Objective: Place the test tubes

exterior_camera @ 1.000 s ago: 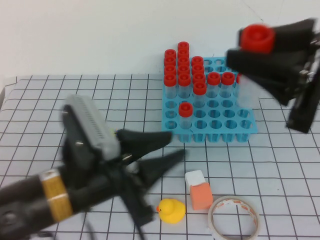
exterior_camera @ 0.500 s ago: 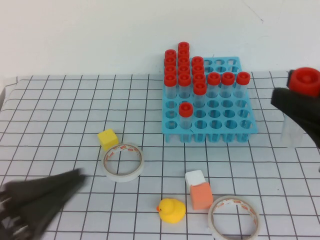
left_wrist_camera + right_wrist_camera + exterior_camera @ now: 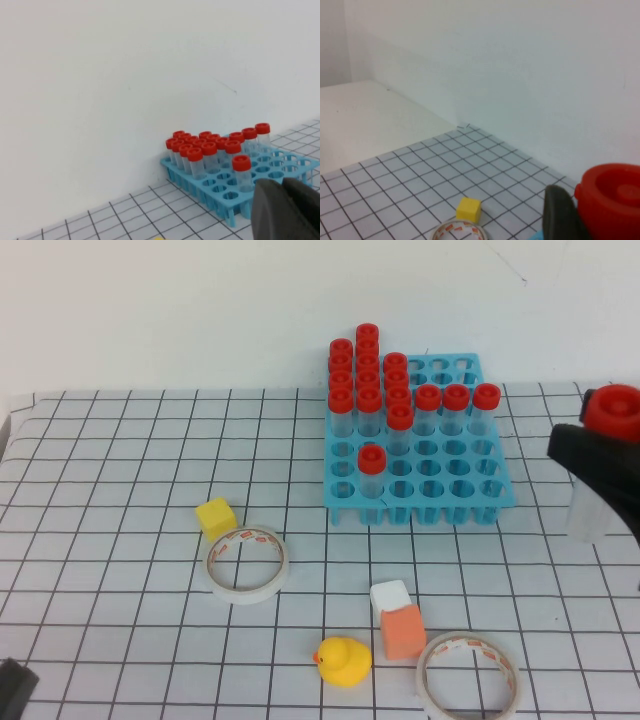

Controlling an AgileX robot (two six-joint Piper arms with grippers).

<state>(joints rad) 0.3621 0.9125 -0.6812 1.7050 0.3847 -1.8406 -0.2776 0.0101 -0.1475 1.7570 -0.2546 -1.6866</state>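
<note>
In the high view we see only a dark corner of the left gripper at the 7 o'clock edge of the table; the rest of that arm is cut off. In its own wrist view the dark fingers are pressed together with nothing between them, and they block the near end of the rack.

The right gripper sits at 3 o'clock of the rack, partly out of frame. It is clamped around a test tube just below its red cap. The clear body stands apart from the rack, and we cannot tell whether its bottom touches the table. The right wrist view shows only the cap and one dark finger; the tube's body is hidden there.

The rack stands at about 1 o'clock on the table. Capped tubes crowd its 11 o'clock corner, and a lone tube stands nearer the front. A tape roll at 5 o'clock runs into the picture's bottom edge.
</note>
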